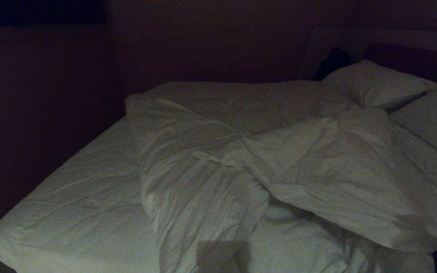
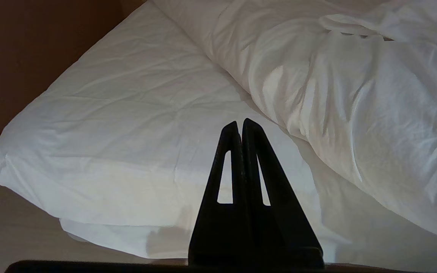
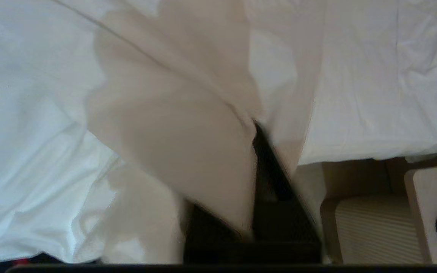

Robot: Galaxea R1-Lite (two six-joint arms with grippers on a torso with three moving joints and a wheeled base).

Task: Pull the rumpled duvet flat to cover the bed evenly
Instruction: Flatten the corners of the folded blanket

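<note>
From the head view, the thick, creased white cloth duvet (image 1: 286, 167) is lying bunched in a heap across the middle and right of the wide white-mattressed bed (image 1: 82, 197), two white pillows (image 1: 374, 83) sitting beyond it. In the left wrist view, the left hand (image 2: 240, 123) is hanging over the bed's corner, black fingers pressed together, empty. In the right wrist view, the right hand (image 3: 256, 129) is gripping the duvet's edge between its fingers.
</note>
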